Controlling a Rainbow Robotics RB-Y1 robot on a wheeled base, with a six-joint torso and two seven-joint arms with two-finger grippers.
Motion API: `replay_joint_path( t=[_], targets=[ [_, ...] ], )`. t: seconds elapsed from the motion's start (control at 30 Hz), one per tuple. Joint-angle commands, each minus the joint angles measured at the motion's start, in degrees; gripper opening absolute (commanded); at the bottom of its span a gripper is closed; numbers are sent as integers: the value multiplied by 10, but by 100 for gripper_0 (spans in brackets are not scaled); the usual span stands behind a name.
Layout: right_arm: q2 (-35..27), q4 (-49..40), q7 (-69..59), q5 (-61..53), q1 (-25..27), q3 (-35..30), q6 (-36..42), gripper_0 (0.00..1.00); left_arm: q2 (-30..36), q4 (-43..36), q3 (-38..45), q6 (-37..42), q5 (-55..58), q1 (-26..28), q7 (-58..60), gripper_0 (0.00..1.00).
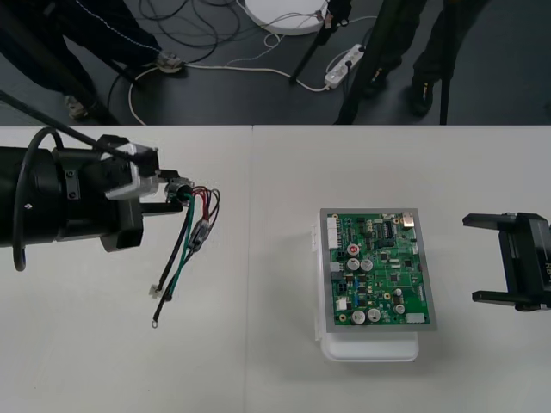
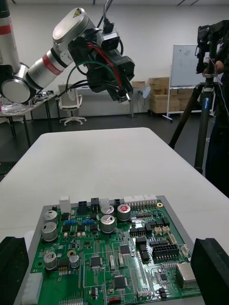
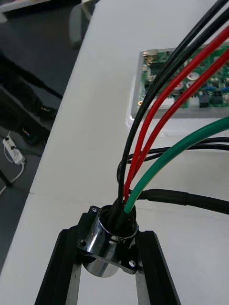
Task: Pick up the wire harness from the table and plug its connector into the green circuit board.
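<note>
**Harness gripped by the socket end, board not reached yet**

The thin red, black and green wire harness (image 1: 191,231) is held up by the left gripper (image 1: 175,193), with its black fingers (image 3: 62,271) closed snugly on the round flanged metal socket (image 3: 109,238). The wires trail away from the fingers, well apart from the green circuit board (image 1: 379,271). The right gripper (image 1: 487,258) is parked just beside the board, fingers spread wide, nothing held.

Likely trouble: the loose ends could get snagged on board parts, since they're dangling uncontrolled. No containers really. The board is just carried on a white base (image 1: 370,348) on the light surface (image 1: 258,361).
</note>
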Motion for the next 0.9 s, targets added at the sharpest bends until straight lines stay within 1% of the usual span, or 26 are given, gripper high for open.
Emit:
replay_joint_path(
  t=[0.03, 0.3, 0.43, 0.7, 0.9],
  targets=[
    [3, 0, -71, 14, -13, -36, -3, 100, -36, -44, -15, -15, -63, 9, 85, 0],
    [3, -15, -93, 14, -13, -51, -3, 100, -37, -61, -78, -15, -153, 9, 155, 0],
    [-5, -39, -141, 15, -12, -60, -3, 100, -39, -63, -112, 5, -202, 6, 188, 0],
    [-20, -74, -215, 19, -12, -82, -7, 100, -76, -63, -139, 13, -277, -17, 255, 0],
    [-21, -100, -288, 59, -6, -133, -7, 100, -82, -62, -173, 13, -337, -37, 305, 0]
  ],
)
